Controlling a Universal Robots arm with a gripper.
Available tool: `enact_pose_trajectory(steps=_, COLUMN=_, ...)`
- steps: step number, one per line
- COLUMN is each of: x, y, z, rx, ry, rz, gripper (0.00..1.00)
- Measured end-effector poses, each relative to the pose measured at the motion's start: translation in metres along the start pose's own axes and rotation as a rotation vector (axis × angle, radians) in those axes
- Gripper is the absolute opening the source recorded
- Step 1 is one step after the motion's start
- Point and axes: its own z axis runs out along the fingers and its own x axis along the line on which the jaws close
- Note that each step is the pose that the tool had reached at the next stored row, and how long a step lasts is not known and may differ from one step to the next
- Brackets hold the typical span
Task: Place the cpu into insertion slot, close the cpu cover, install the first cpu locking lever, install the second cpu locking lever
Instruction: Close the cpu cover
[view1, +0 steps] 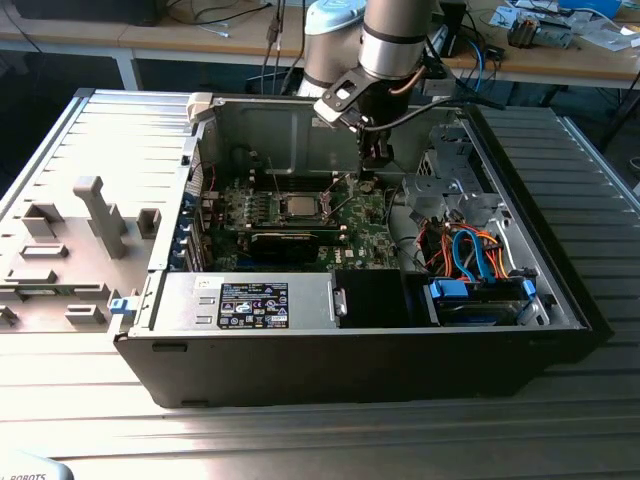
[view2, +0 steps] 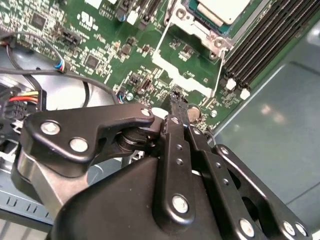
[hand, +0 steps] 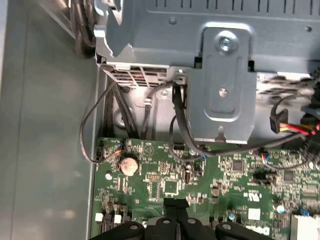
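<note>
The cpu (view1: 300, 206) lies flat in the insertion slot (view1: 283, 207), in the middle of the green board (view1: 362, 226). In the second wrist view the cpu (view2: 220, 6) is cut off by the edge of the picture, so just one corner shows. The cpu cover (view2: 189, 20) is a thin shiny frame by the cpu. I cannot tell if the cover is pressed all the way down. Two thin wire levers (view2: 162, 40) stick out next to the frame, and they are hard to make out in the exterior view.

The gripper (view1: 369, 184) hangs over the board, near the slot but apart from it, on the exterior view's right of the cpu. Its two black fingers (view2: 175, 125) are pushed together at the tips and hold nothing. The fingers are smooth, dark bars with round silver screws. Much of the gripper's body is cut off in both wrist views.

The board is bumpy with tiny parts. A round silver battery (hand: 128, 164) sits on it, and long black memory slots (view2: 265, 40) run side by side. A dull grey metal bracket (hand: 225, 90) hides part of the black cables (hand: 90, 135).

The black computer case (view1: 350, 350) lies open on a grey metal table (view1: 300, 430) with long ridges. Wooden desks (view1: 560, 62) stand behind it.
</note>
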Motion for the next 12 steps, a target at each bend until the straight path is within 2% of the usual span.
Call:
enact_pose_trajectory(steps=3, x=0.0010, y=0.0009, z=0.0057, rx=0.0011, ry=0.0015, rz=-0.008, gripper=0.11)
enact_pose_trajectory(steps=5, x=0.0010, y=0.0005, z=0.0082, rx=0.0007, ry=0.0050, rz=-0.009, gripper=0.11)
enact_pose_trajectory(steps=9, x=0.0012, y=-0.0021, z=0.0095, rx=0.0003, ry=0.0103, rz=-0.009, gripper=0.11)
enact_pose_trajectory(steps=12, x=0.0016, y=-0.0066, z=0.0096, rx=-0.0001, ry=0.0139, rz=-0.009, gripper=0.11)
